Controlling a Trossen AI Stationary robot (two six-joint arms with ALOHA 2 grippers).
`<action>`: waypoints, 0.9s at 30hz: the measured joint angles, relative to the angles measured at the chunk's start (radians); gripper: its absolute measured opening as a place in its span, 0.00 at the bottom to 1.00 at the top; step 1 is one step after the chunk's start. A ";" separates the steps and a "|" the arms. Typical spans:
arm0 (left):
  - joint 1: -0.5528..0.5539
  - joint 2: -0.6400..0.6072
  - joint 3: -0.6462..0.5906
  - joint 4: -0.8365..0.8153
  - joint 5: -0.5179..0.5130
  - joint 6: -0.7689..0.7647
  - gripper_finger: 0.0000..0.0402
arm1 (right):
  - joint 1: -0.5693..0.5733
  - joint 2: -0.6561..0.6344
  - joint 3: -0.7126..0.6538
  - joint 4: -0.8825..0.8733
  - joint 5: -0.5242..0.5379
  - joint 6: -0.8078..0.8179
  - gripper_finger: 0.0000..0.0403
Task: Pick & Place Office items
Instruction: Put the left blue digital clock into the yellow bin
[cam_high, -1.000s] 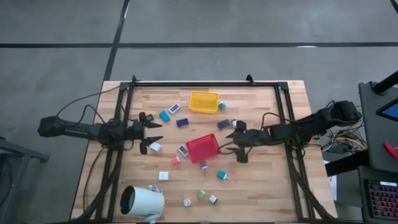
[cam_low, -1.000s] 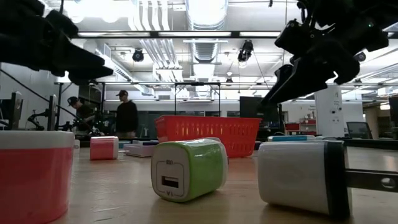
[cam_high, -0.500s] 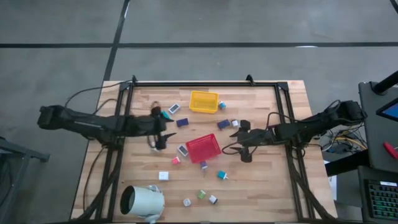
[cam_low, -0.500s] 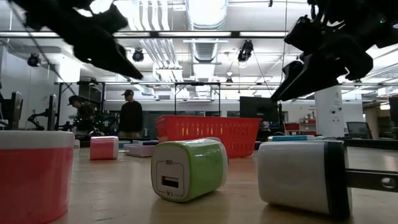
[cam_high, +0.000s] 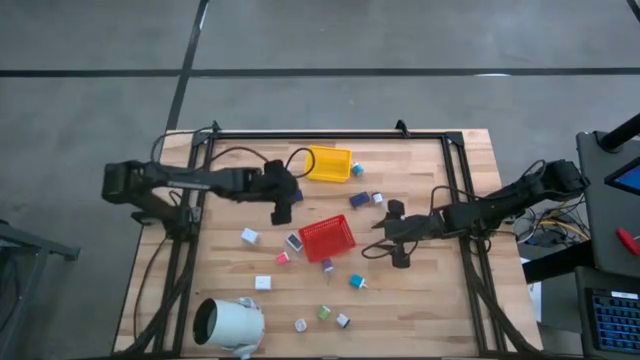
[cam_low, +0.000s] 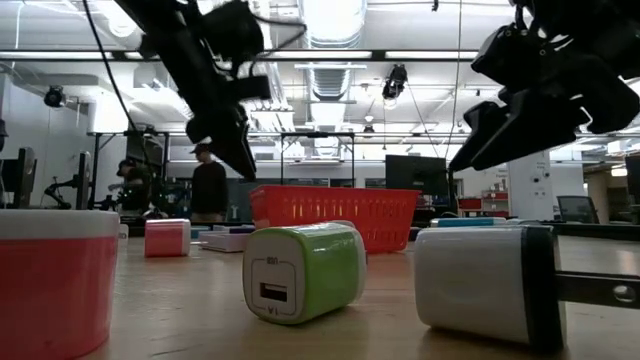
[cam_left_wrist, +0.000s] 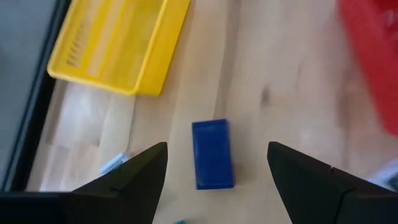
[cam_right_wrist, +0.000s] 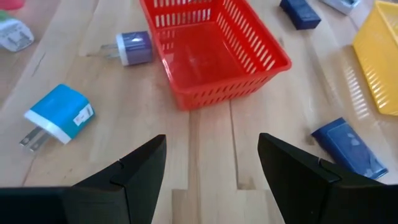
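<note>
We see the left pincer (cam_left_wrist: 214, 163) spread wide above a navy block (cam_left_wrist: 212, 154), which lies between its fingers, just beside the yellow tray (cam_left_wrist: 118, 43). The right pincer (cam_right_wrist: 211, 155) hangs spread too, well apart from that tray.

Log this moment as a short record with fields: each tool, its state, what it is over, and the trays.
left tool: open, holding nothing, above a navy block beside the yellow tray
right tool: open, holding nothing, over bare wood beside the red tray
red tray: nothing in it
near right tool: teal plug, purple plug
table: small blocks scattered
</note>
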 joint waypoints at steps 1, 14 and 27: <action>0.015 0.014 0.002 0.001 0.003 0.003 0.71 | 0.000 0.000 -0.001 0.000 0.000 0.003 0.62; 0.100 0.100 -0.001 0.042 0.100 0.020 0.71 | 0.000 -0.018 -0.003 0.010 0.026 0.001 0.62; 0.107 0.100 -0.001 0.055 0.118 0.020 0.71 | 0.000 -0.054 -0.004 0.009 0.026 0.000 0.62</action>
